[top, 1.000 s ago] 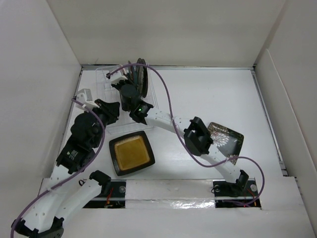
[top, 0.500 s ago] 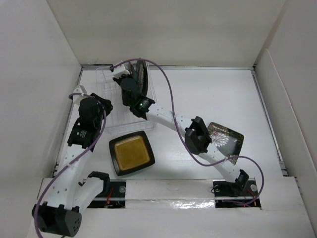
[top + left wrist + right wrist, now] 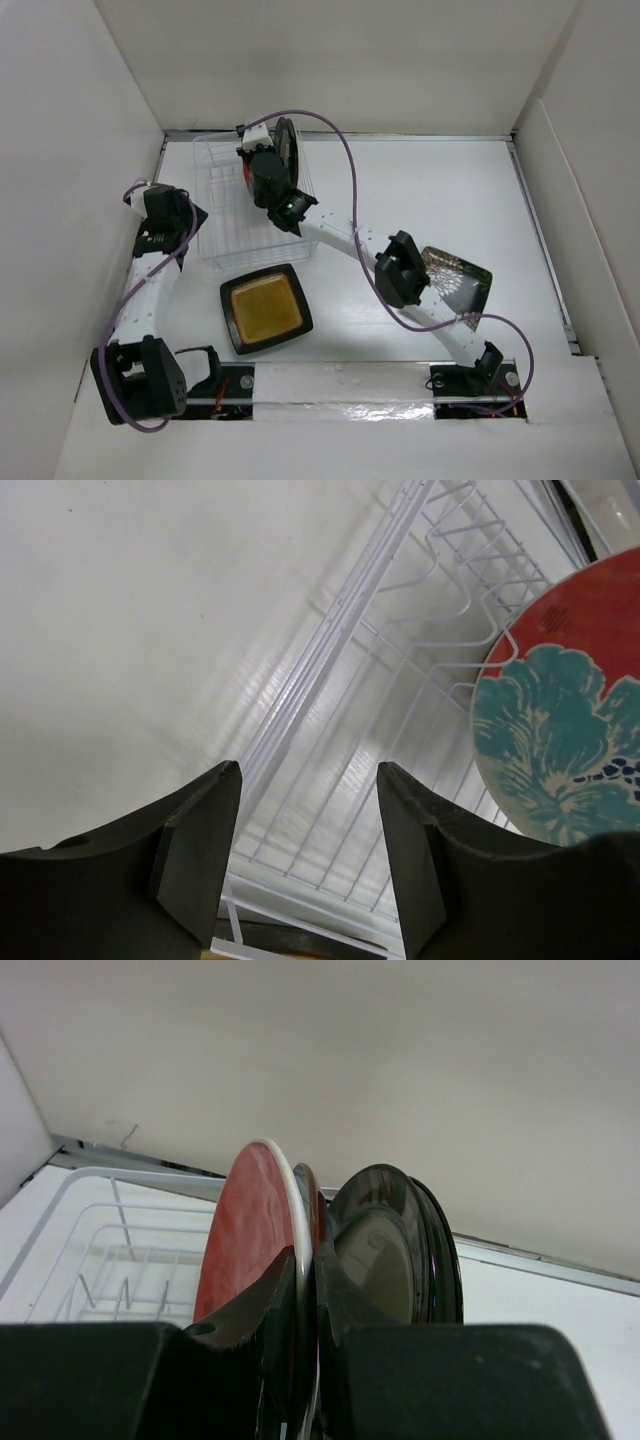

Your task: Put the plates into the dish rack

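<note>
The wire dish rack (image 3: pixel 228 215) stands at the back left. My right gripper (image 3: pixel 258 152) reaches over its far end and is shut on the rim of the red-patterned plate (image 3: pixel 250 1235), which stands upright between my fingers (image 3: pixel 270 1310). Just to the right of it stand dark round plates (image 3: pixel 395 1245), on edge. The left wrist view shows this red plate's teal flower (image 3: pixel 565 720) among the rack wires (image 3: pixel 400 670). My left gripper (image 3: pixel 190 217) hangs open and empty at the rack's left side. A square brown plate with an amber centre (image 3: pixel 265 308) lies flat in front of the rack.
A square black floral plate (image 3: pixel 458 278) lies at the right, partly under my right arm (image 3: pixel 400 270). White walls close in the table on the left (image 3: pixel 80 200), back and right. A purple cable (image 3: pixel 335 170) loops above the rack.
My left arm has swung left, away from the rack's front, and its jaws have opened. My right gripper has stayed almost in place over the rack with the red plate.
</note>
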Controlling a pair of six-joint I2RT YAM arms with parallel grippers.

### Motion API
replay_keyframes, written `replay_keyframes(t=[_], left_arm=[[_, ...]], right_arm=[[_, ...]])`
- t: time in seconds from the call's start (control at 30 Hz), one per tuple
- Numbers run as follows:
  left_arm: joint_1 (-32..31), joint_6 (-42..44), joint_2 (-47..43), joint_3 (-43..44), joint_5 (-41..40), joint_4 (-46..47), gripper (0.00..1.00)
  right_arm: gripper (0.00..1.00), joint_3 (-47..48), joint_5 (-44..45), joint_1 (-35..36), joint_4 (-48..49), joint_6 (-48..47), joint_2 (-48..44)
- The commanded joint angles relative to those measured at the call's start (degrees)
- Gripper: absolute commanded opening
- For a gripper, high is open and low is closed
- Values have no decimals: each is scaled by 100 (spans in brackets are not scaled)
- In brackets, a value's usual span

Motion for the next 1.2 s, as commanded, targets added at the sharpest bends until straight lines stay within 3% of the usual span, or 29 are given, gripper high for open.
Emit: replay_keyframes(t=[0.0, 0.1, 0.2, 0.4, 0.43, 0.5, 0.6, 0.67, 0.9, 1.17], left_arm=[[51, 422, 268, 330, -215, -151, 54], [51, 483, 469, 234, 30, 85, 53], [51, 518, 707, 198, 329, 175, 46], [51, 404, 734, -197, 831, 465, 17], [51, 396, 725, -224, 909, 474, 8], [-238, 361, 717, -215, 857, 448, 0], [-554, 255, 577, -460, 997, 605, 0], [-704, 185, 506, -514, 1015, 606, 0], [-757, 158, -4, -874, 1164, 614, 0], [-705, 220, -66, -901, 1533, 597, 0]], right_arm=[[0, -144, -169, -47, 654, 487, -394], [4, -407, -239, -47, 794, 583, -499], [9, -741, -204, 6, 1031, 505, -605], [16, -1339, -266, 129, 1216, 662, -1053], [18, -1392, -309, 129, 1216, 749, -1114], [18, -1445, -310, 129, 1251, 794, -1202], [15, -1279, -222, 129, 1304, 707, -1071], [8, -919, -64, 129, 1199, 531, -922], [11, -303, 95, 76, 1304, 294, -439], [17, -241, -599, -345, 1840, 152, -183]])
